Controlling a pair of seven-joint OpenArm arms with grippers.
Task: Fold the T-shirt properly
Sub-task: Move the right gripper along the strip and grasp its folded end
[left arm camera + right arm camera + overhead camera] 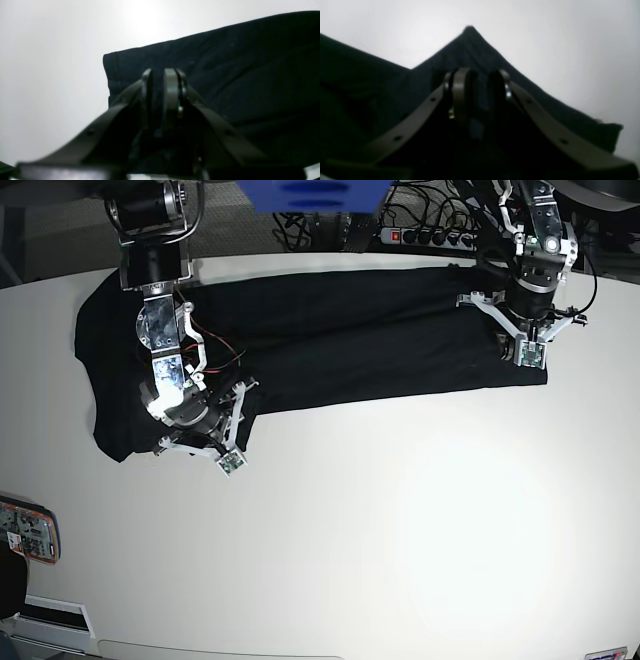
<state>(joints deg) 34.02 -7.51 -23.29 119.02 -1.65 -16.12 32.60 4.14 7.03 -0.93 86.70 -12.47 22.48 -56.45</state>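
The black T-shirt (350, 340) lies spread lengthwise across the far part of the white table (420, 520). My left gripper (520, 342) is at the shirt's right end. In the left wrist view the left gripper (158, 81) has its fingers close together with dark cloth below them, near a corner of the shirt (225, 75). My right gripper (202, 435) is at the shirt's near left edge. In the right wrist view the right gripper (480, 85) is part open over the cloth (470, 47), which rises to a point just beyond it.
A red-and-white flat object (28, 530) lies at the table's left edge. A power strip (425, 235) and cables sit beyond the far edge. A blue object (315, 195) hangs at the top centre.
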